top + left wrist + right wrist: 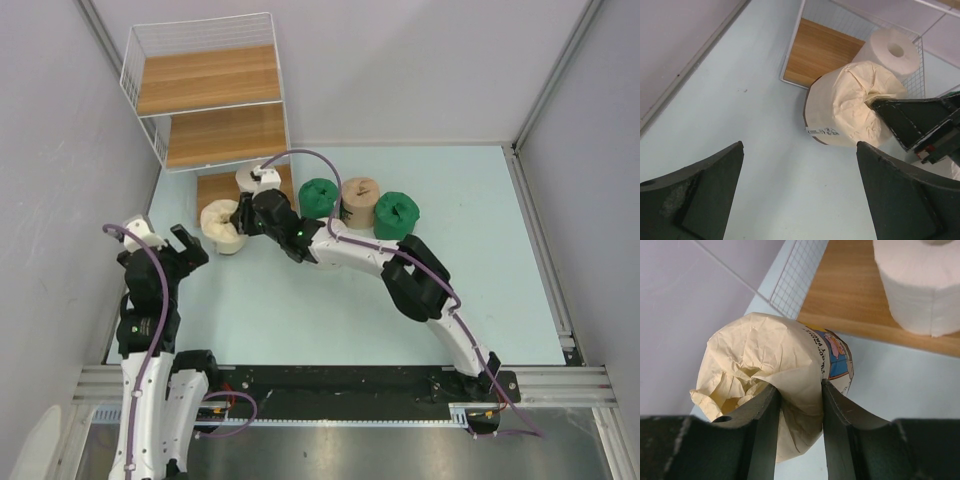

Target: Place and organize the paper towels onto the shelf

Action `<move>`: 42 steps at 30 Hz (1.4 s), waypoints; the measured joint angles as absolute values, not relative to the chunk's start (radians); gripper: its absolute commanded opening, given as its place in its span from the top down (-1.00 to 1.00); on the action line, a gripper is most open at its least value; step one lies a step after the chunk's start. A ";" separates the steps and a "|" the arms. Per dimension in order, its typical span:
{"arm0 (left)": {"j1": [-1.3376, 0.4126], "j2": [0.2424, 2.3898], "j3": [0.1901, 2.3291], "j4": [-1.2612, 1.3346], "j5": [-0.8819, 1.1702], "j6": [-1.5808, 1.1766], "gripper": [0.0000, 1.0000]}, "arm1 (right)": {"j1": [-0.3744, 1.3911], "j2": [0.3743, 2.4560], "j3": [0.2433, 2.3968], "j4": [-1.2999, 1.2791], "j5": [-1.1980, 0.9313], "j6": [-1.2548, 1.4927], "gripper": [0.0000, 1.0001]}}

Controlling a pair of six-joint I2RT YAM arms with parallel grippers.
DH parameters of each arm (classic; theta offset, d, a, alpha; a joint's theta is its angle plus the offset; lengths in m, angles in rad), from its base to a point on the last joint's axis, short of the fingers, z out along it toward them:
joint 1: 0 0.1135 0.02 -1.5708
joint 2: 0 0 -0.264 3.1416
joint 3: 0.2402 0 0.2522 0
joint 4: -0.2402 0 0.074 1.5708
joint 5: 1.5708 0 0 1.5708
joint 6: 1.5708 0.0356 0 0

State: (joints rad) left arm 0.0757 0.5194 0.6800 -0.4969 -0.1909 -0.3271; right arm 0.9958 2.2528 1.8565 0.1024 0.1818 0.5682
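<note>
Currently pinching cream roll wall with right gripper, centre-left, likely for lifting to shelf; left gripper wide open, empty.

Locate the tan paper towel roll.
In the top view, the tan roll stands on the table, right of the shelf, between the two dark green rolls.

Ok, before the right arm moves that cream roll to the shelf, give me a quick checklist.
1. Grip of the right gripper on the cream roll: ok, it pinches the roll's wall at the top.
2. Roll lifted off the table: cannot tell.
3. Room on the shelf beside the white roll: ok, bare wood.
4. Position of the left gripper: ok, open, empty, short of the roll.
5. Nearest green roll clear of the path: ok, off to the side.
</note>
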 measured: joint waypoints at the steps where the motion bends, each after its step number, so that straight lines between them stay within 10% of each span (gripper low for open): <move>1: 0.076 0.513 0.680 -0.497 -0.195 -0.331 -1.00 | 0.997 2.264 1.864 0.114 0.194 0.564 0.56; 42: 0.076 0.522 0.681 -0.496 -0.176 -0.332 -1.00 | 0.987 2.666 2.252 0.421 0.456 0.316 0.30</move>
State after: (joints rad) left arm 0.0757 0.5217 0.6811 -0.4965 -0.1761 -0.3325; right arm 0.9874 2.6659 2.2517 0.4210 0.4557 0.3164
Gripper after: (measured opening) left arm 0.996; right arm 0.381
